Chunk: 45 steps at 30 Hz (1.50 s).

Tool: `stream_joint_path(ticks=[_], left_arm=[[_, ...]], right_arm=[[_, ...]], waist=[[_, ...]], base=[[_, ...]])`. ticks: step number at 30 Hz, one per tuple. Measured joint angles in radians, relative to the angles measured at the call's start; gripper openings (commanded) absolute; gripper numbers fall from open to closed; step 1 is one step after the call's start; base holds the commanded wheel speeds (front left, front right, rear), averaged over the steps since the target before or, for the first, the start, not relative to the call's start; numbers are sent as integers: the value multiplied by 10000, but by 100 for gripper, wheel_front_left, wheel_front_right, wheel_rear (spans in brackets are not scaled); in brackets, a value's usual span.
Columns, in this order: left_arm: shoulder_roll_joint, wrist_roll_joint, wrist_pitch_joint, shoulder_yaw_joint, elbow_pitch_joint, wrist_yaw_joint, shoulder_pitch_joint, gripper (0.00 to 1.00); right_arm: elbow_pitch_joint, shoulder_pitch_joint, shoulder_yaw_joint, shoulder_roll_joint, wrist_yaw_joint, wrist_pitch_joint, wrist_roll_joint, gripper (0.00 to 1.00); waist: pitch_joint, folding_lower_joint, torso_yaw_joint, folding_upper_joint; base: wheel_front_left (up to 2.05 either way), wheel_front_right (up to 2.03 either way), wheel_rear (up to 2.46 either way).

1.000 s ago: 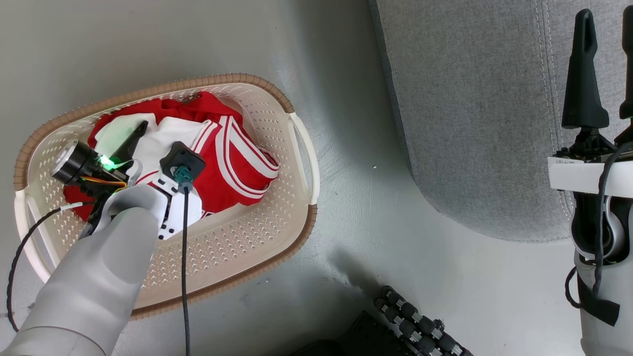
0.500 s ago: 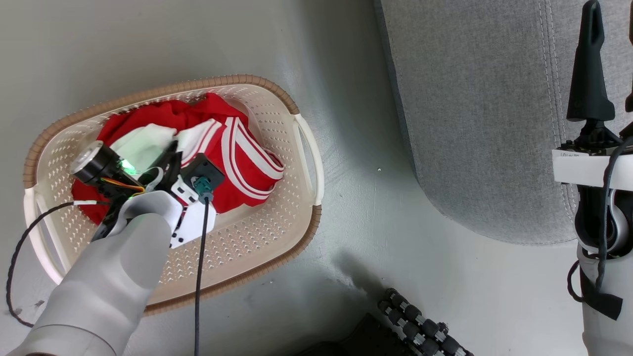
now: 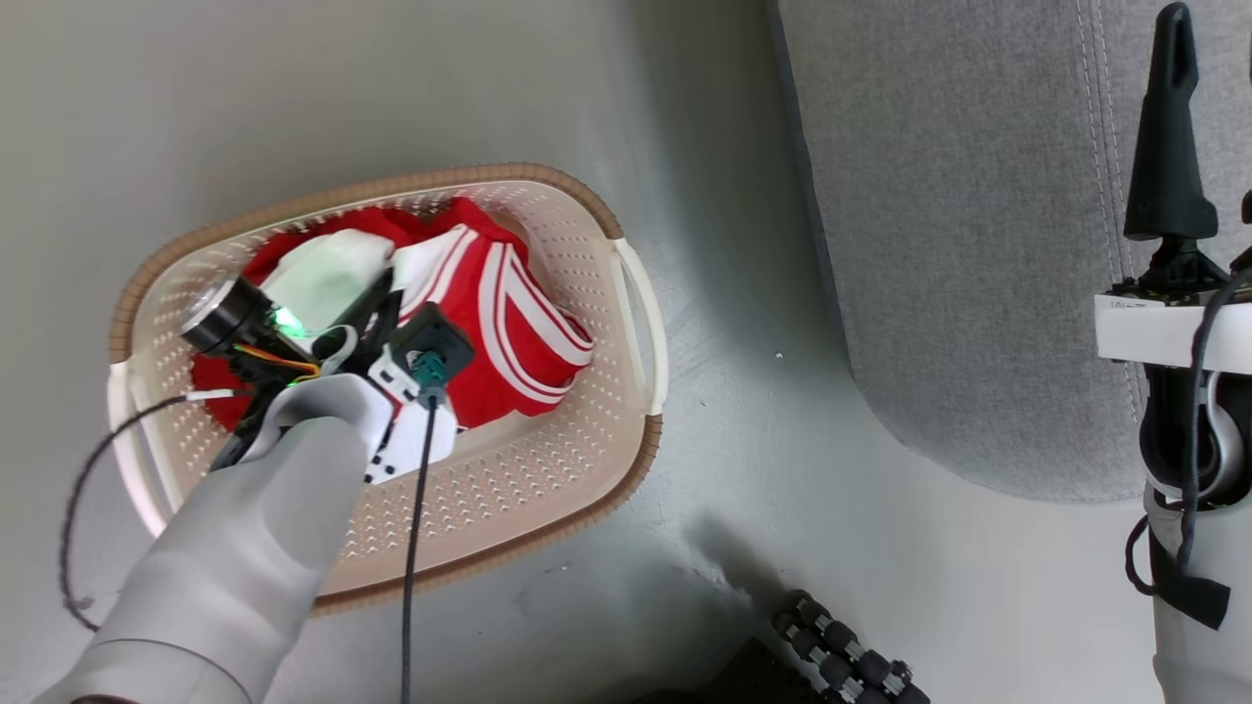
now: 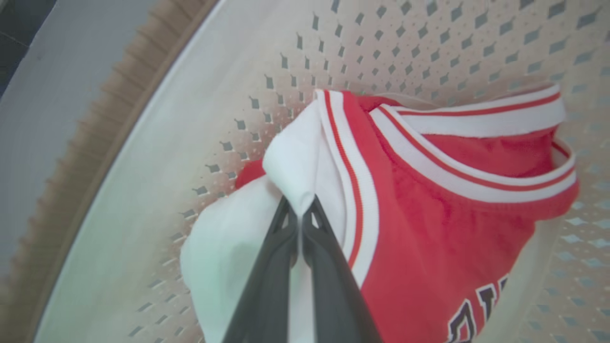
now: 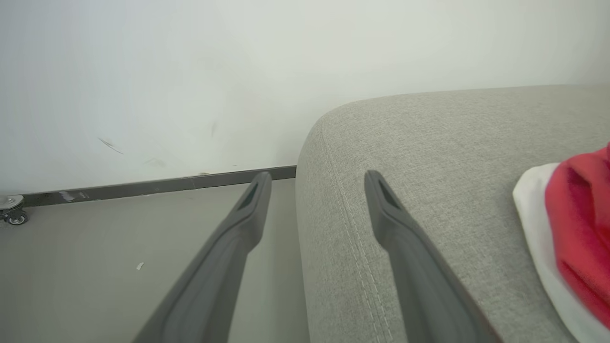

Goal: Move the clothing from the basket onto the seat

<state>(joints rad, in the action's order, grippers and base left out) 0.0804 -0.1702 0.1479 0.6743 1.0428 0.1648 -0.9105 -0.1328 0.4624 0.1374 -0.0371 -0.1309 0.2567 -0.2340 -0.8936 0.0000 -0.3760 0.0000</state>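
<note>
The left gripper [image 4: 299, 212] is shown at the lower centre of the left wrist view, with its jaws pressed together on a raised fold of white fabric [image 4: 293, 166]. Directly beside this fold, toward the right of that view, a red jersey [image 4: 429, 228] with white-striped trim is bunched; dark lettering is visible at its lower right. Both are contained in the laundry basket [image 3: 548, 479], which is located on the grey floor [image 3: 391, 88] in the left half of the head view. The grey sofa [image 3: 959, 244] is located at the upper right of the head view, apart from the basket. The right gripper [image 5: 317, 178] is positioned over the sofa's rounded edge, its jaws spread wide with nothing between them. A further red-and-white garment [image 5: 572, 228] is laid on the sofa at the right edge of the right wrist view.
</note>
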Motion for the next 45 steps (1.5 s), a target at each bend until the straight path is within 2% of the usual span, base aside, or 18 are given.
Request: stream_joint_path(ticks=[4, 18, 27, 36, 45], left_arm=[[-159, 23, 121, 15, -215, 10, 63, 0], [-190, 347, 474, 36, -1204, 104, 671, 0], [-211, 738, 652, -391, -2309, 385, 988, 0], [88, 1089, 796, -855, -3641, 654, 1007, 0], [387, 1346, 838, -1089, -4880, 673, 1275, 0]], right_arm=[[59, 61, -161, 0, 0, 0, 186, 100], [199, 180, -144, -8, 0, 0, 740, 100], [466, 125, -462, -19, 0, 0, 1471, 100], [616, 114, -568, -186, 0, 0, 1778, 100], [803, -190, -591, -320, 0, 0, 1935, 100]], waist=[[179, 0, 167, 0], [1032, 1, 786, 0], [1766, 0, 1204, 0], [2620, 0, 1642, 0], [3448, 0, 2024, 0]], base=[[0, 0, 0], [0, 0, 0], [0, 0, 0], [0, 0, 0], [0, 0, 0]])
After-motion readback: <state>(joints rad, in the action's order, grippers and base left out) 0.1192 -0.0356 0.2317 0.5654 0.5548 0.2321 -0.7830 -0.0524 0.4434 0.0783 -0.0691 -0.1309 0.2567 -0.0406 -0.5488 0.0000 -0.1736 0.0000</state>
